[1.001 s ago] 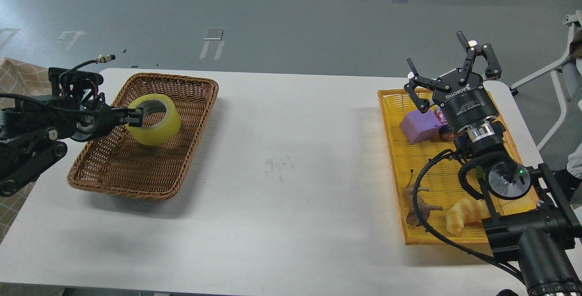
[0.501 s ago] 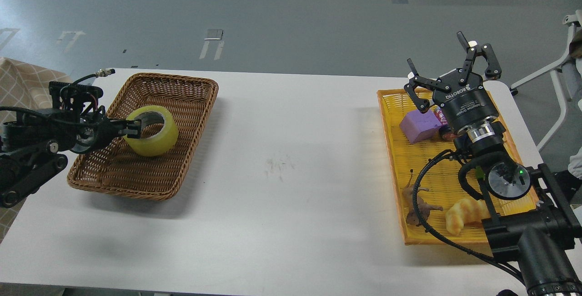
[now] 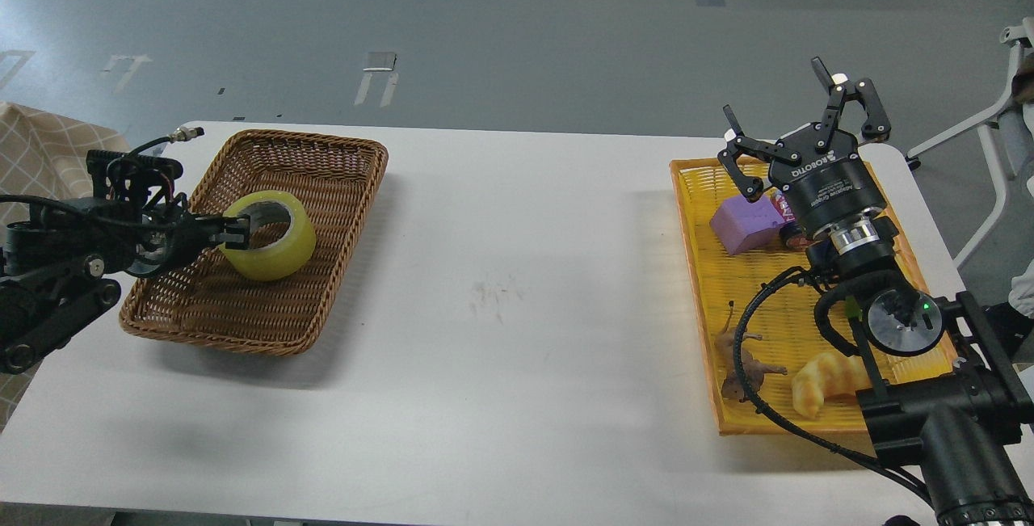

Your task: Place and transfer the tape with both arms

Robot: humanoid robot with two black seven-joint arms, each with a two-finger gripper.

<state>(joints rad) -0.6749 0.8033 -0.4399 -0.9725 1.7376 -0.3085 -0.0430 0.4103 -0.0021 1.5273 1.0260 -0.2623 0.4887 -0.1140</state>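
The yellow tape roll (image 3: 279,245) with its grey-white core lies low in the brown wicker basket (image 3: 315,162) at the table's left. My left gripper (image 3: 239,230) comes in from the left and is shut on the roll's near-left wall, one finger inside the core. My right gripper (image 3: 796,126) is open and empty, raised above the far end of the yellow tray (image 3: 695,267) at the table's right.
The yellow tray holds a purple block (image 3: 747,225), a small red item beside it, a brown toy animal (image 3: 747,368) and a golden croissant toy (image 3: 828,380). The white table (image 3: 517,284) lies between basket and tray. A chair leg stands at far right.
My left gripper has lowered the tape roll down into the basket and drawn slightly back to the left. The right arm has not moved.
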